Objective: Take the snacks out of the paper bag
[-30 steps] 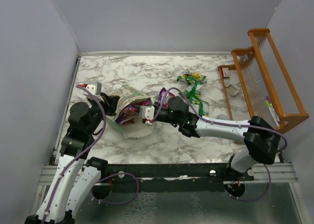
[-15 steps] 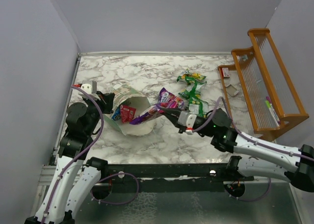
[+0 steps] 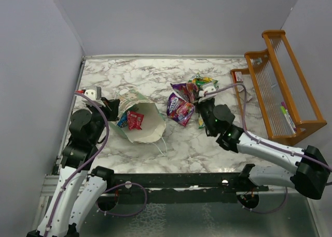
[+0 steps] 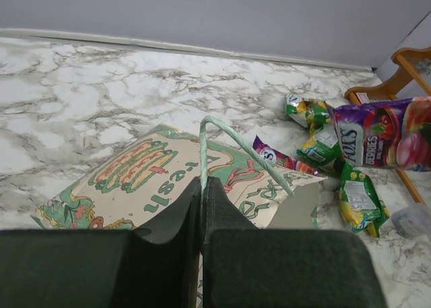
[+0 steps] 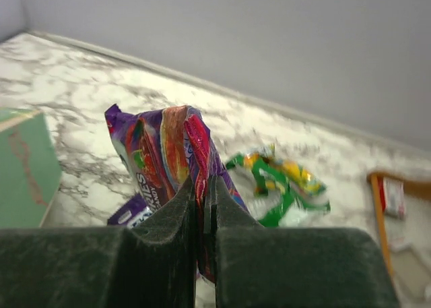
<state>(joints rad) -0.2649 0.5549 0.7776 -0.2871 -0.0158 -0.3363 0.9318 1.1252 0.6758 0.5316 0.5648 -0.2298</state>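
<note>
The step in hand is carrying one snack away from the bag, with the left arm steadying the bag meanwhile. The bag (image 3: 147, 127) lies on its side at about 9 o'clock on the desk (image 3: 181, 143), with its cream inside open toward 5 o'clock. The left tool (image 4: 202, 187) is pressed together on the bag's green handle (image 4: 232, 143), so the mouth is held up and open. A red packet (image 3: 135, 119) and a blue packet (image 3: 123, 122) lie inside, so the job is judged only partly done. The right tool (image 5: 202, 187) is pinching a purple packet (image 5: 168, 149) by its crinkled edge. In the top view that packet (image 3: 181, 89) sits at about 1 o'clock, well clear of the bag. The green packets (image 3: 205, 83) are at its 3 o'clock side, and a second purple packet (image 3: 180, 111) lies flat on the desk at its 6 o'clock. Whether the held packet hangs free or brushes the pile cannot be told for sure, though the left wrist view suggests it hangs above the green ones. The rack (image 3: 282, 86) stands farther off at 3 o'clock and plays no part. The next move likely calls for spreading the right tool to drop the packet onto the pile. The arm should then swing back toward 9 o'clock and reach into the mouth for the red packet. The left tool's pinch on the handle should hold so the bag does not slide or fold shut.
</note>
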